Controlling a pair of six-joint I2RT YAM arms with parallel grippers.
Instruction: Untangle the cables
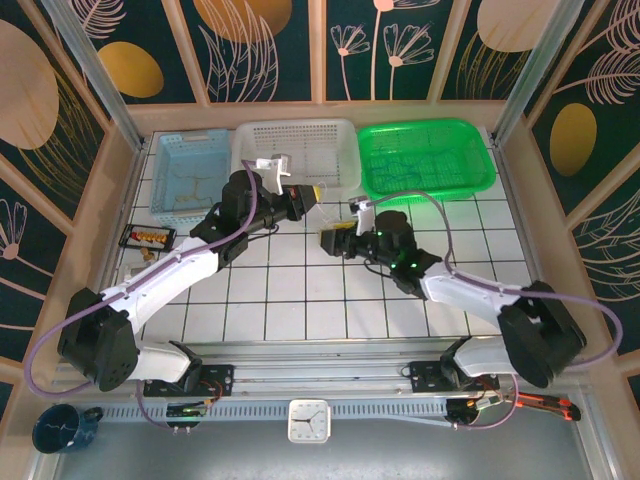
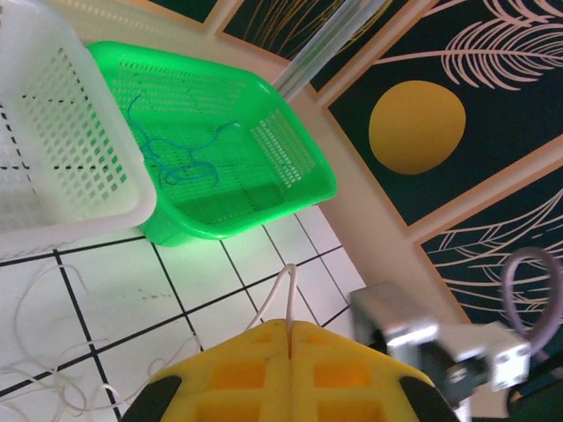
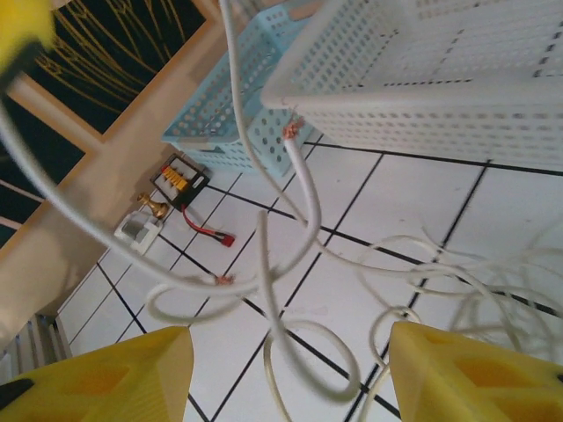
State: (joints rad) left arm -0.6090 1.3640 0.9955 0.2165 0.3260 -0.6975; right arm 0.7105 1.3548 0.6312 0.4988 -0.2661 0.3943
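So that one white cable (image 2: 280,294) lifts away from the tangle (image 3: 475,281), my left gripper (image 2: 288,332) pinches it closed; my right gripper (image 3: 290,356) stands open before the loops.

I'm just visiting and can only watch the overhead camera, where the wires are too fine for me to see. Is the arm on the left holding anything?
Observer: Yes. Its wrist camera shows the left gripper shut on a whitish wire that rises out of its tip.
Visitor: And the other arm?
Observer: The right gripper is open, holding nothing. Loose wire loops sprawl over the tiles in front of it.
Visitor: Is that green basket empty?
Observer: No. Thin blue wires lie inside the green basket.
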